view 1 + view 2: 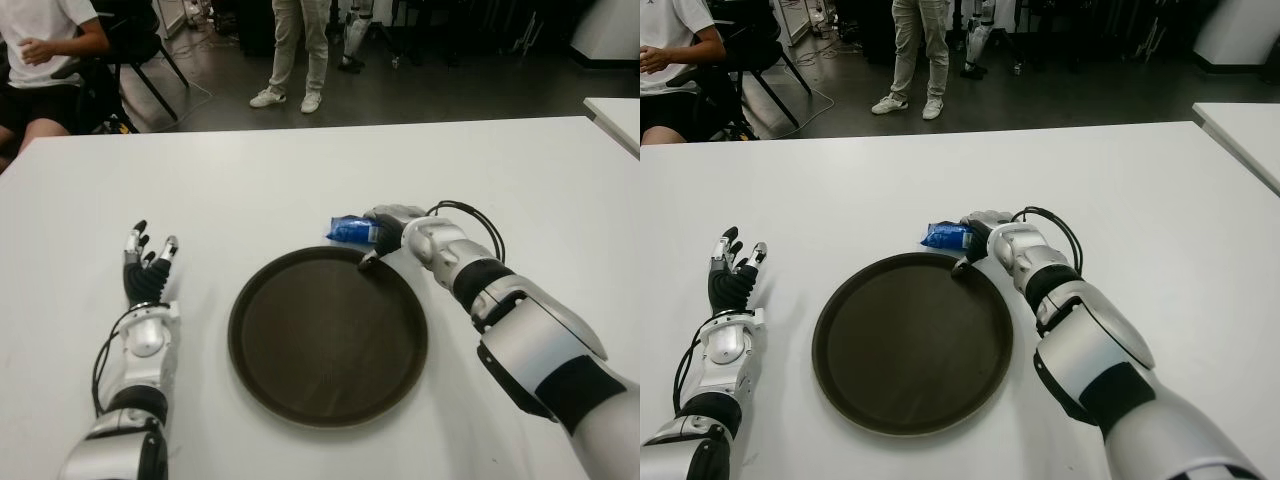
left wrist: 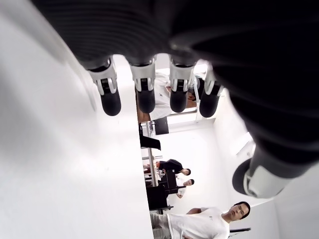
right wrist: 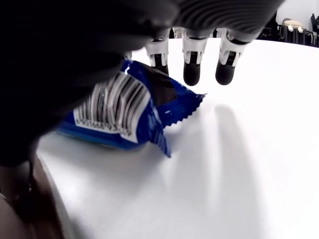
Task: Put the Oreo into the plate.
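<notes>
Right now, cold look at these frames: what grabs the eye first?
The big dark round plate sits bare at the middle of the white table. Just past its far rim lies the blue Oreo packet, with the right hand over it, fingers extended past the wrapper rather than clearly closed on it. The left hand shows left of the plate, fingers spread, holding nothing.

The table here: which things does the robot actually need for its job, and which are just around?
Part of the job:
- Oreo packet, blue, on the white table just beyond the plate's far rim
- plate, dark, round, nothing in it
- right hand, over the packet; a firm grasp is not clear

Just around:
- left hand, idle, left of the plate
- people beyond the table
</notes>
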Motion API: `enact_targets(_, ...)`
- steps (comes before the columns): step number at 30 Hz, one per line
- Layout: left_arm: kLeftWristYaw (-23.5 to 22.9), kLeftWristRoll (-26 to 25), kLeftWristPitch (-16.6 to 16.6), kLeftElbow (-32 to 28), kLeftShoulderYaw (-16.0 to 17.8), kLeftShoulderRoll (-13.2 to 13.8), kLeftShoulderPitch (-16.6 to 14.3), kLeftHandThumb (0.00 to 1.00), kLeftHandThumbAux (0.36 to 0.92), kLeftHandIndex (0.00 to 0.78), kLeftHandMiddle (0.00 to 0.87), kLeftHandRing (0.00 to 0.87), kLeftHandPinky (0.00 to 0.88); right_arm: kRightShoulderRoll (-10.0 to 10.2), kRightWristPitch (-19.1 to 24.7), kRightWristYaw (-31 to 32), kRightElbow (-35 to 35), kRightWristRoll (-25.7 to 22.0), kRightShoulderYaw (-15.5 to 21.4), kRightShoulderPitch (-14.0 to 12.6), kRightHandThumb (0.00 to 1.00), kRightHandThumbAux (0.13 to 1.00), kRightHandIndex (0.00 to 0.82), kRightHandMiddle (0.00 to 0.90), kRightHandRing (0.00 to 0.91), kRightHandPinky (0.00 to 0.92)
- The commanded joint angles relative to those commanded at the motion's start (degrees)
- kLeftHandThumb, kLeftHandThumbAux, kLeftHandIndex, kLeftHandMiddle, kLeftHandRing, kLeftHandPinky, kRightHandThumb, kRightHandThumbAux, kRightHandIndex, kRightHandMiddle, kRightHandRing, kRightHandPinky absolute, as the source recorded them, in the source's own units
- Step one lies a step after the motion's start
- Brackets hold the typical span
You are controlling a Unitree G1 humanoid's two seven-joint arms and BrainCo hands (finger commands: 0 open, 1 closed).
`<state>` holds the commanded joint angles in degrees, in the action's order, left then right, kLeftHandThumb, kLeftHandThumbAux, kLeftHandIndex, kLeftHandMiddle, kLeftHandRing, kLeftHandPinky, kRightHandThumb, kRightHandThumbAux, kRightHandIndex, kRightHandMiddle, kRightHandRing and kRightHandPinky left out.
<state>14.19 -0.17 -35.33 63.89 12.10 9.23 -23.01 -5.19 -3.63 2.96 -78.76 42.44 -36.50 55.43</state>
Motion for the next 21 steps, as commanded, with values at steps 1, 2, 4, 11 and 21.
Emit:
enact_targets(1, 0.02, 0.02, -0.05, -0.02, -0.01, 0.0, 0.02, 0.341, 0.59, 0.021, 0.026, 0.0, 0.0, 0.0, 0.0, -0.01, 0.0, -0.03, 0.05, 0.0, 0.0, 0.592, 0.0, 0.0, 0.0, 0.0)
enact_targets(2, 0.02, 0.01, -0.1, -0.04, 0.01, -0.02, 0.05, 0.343, 0.588, 0.021, 0.025, 0.0, 0.0, 0.01, 0.02, 0.01, 0.0, -0.06, 0.12, 0.01, 0.0, 0.593, 0.0, 0.0, 0.0, 0.0)
enact_targets(4, 0.02, -0.03, -0.14, -0.05, 0.04, -0.04, 0.07, 0.345, 0.585, 0.02, 0.026, 0.0, 0.0, 0.02, 0.05, 0.07, -0.01, -0.11, 0.24, 0.04, 0.0, 0.597, 0.0, 0.0, 0.0, 0.0)
enact_targets(11, -0.14, -0.51, 0.41, 0.03, 0.36, -0.21, -0.02, 0.363, 0.582, 0.02, 0.023, 0.0, 0.0, 0.08, 0.04, -0.07, 0.06, -0.61, 1.32, -0.03, 0.0, 0.607, 0.0, 0.0, 0.0, 0.0)
enact_targets(21, -0.08, -0.66, 1.24, -0.14, 0.38, -0.25, 0.02, 0.366, 0.582, 0.013, 0.013, 0.001, 0.0, 0.14, 0.19, -0.04, 0.08, -0.37, 1.57, 0.06, 0.0, 0.589, 0.0, 0.0, 0.0, 0.0)
